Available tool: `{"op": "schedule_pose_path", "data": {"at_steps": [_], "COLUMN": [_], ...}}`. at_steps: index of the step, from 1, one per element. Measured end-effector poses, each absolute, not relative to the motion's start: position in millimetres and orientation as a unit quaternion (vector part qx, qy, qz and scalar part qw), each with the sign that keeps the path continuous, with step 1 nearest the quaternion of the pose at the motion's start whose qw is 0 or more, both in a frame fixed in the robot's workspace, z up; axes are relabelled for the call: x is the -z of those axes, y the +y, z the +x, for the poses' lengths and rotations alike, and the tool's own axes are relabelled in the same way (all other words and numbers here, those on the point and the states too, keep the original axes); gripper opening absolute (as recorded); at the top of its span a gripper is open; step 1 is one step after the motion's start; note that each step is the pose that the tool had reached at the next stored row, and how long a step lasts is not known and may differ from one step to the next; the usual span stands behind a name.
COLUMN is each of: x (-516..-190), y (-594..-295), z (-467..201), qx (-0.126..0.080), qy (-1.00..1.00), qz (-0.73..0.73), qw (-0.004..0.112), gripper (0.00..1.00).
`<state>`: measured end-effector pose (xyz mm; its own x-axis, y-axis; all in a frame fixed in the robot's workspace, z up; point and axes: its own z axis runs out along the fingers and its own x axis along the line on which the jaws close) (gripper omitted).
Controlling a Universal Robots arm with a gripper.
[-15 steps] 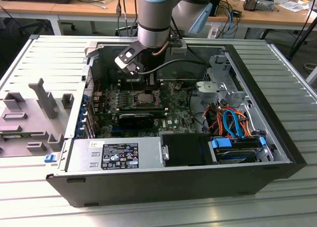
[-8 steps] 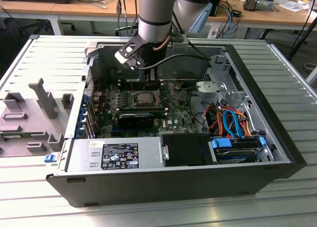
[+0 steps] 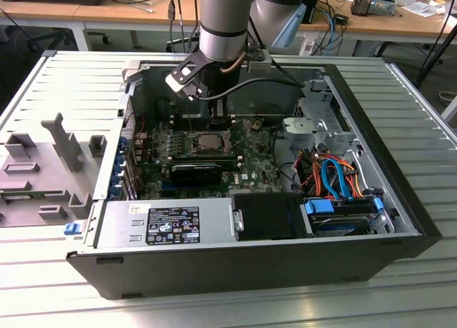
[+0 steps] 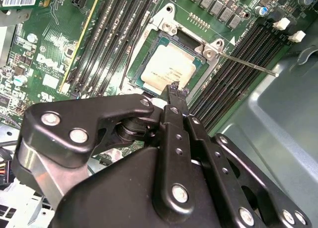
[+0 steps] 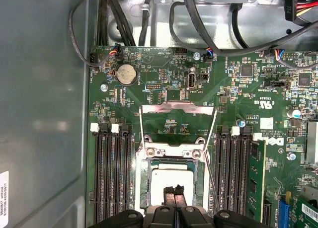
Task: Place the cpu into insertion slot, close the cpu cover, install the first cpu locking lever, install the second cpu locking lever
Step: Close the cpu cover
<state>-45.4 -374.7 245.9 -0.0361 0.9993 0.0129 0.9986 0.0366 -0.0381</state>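
The arm (image 3: 223, 21) is held upright at the far side, wrist lowered. The gripper (image 5: 174, 191) is pointed straight down. Its fingers (image 4: 174, 100) are seen pressed together in both wrist views.

Memory slots (image 5: 112, 178) flank the insertion slot (image 5: 145, 186) on 2 sides; cpu cover (image 5: 177, 106) raised alongside.

A ribbed silver metal worktop (image 3: 71, 78) carries an open black computer case (image 3: 214, 267), lying on its side across the middle. Just beside it, toward the worktop's edge on the exterior view's left, lies a flat grey fixture plate (image 3: 36, 192) with raised blocks. A small blue piece (image 3: 71, 229) sits at its near corner.
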Motion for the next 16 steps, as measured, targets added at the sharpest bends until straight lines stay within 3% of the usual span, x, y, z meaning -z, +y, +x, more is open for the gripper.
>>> {"op": "schedule_pose_path", "data": {"at_steps": [16], "x": [-245.8], "y": [-386.0], "z": [-41.7], "qx": [-0.009], "qy": [-0.72], "qz": [-0.694], "qw": [0.018], "gripper": [0.11]}}
